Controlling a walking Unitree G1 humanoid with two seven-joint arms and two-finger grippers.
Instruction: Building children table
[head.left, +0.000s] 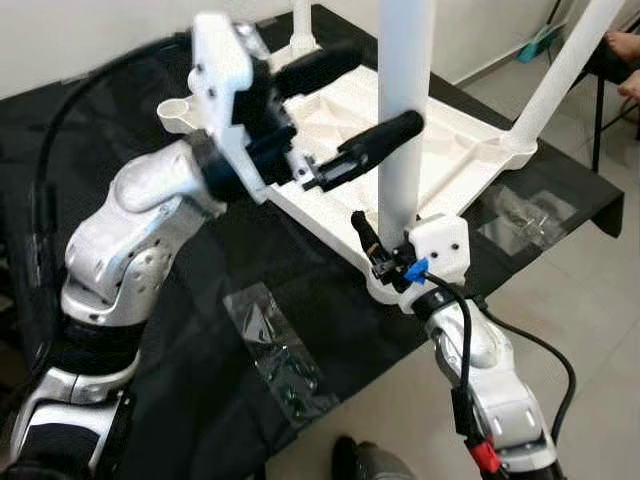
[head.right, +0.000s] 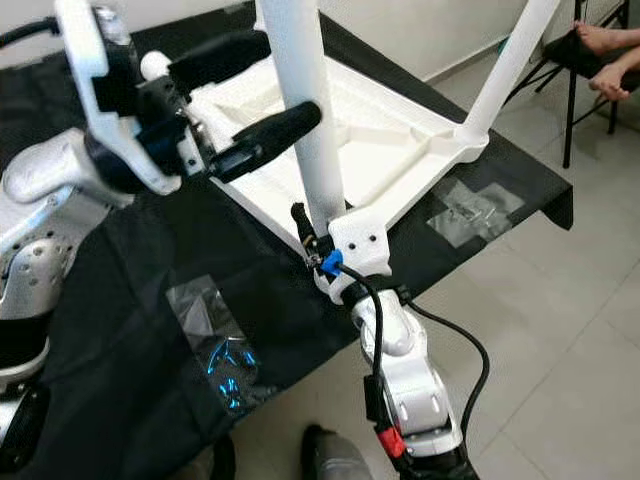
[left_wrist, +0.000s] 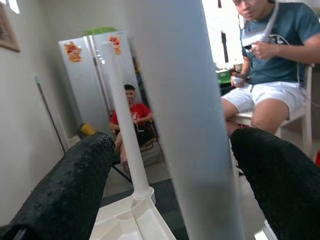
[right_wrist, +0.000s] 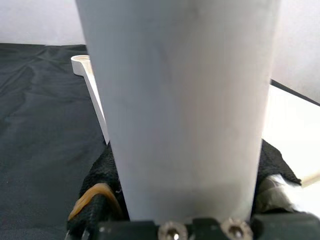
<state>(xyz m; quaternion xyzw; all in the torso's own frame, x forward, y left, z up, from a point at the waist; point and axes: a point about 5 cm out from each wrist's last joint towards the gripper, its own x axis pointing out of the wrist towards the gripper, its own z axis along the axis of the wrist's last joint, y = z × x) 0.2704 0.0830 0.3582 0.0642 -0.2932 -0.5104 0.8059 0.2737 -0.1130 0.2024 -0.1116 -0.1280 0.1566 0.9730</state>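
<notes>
The white children's table (head.left: 455, 140) lies upside down on a black cloth (head.left: 150, 100). Its nearest leg (head.left: 405, 100) stands upright at the front corner. My left gripper (head.left: 385, 90) is open just short of this leg partway up, its black fingers not yet around it. My right gripper (head.left: 390, 238) is shut on the same leg just above its base, its pads (right_wrist: 100, 172) pressed to both sides. Two more legs (head.left: 570, 60) (head.left: 302, 25) stand at the far corners. An empty leg socket (head.left: 178, 112) shows at the left corner.
Clear plastic bags of hardware lie on the cloth, one near the front edge (head.left: 280, 355) and one at the right (head.left: 520, 215). Tiled floor (head.left: 600, 330) is to the right. A person's feet (head.left: 625, 50) rest by a chair; two seated people (left_wrist: 272, 75) (left_wrist: 132, 115) face me.
</notes>
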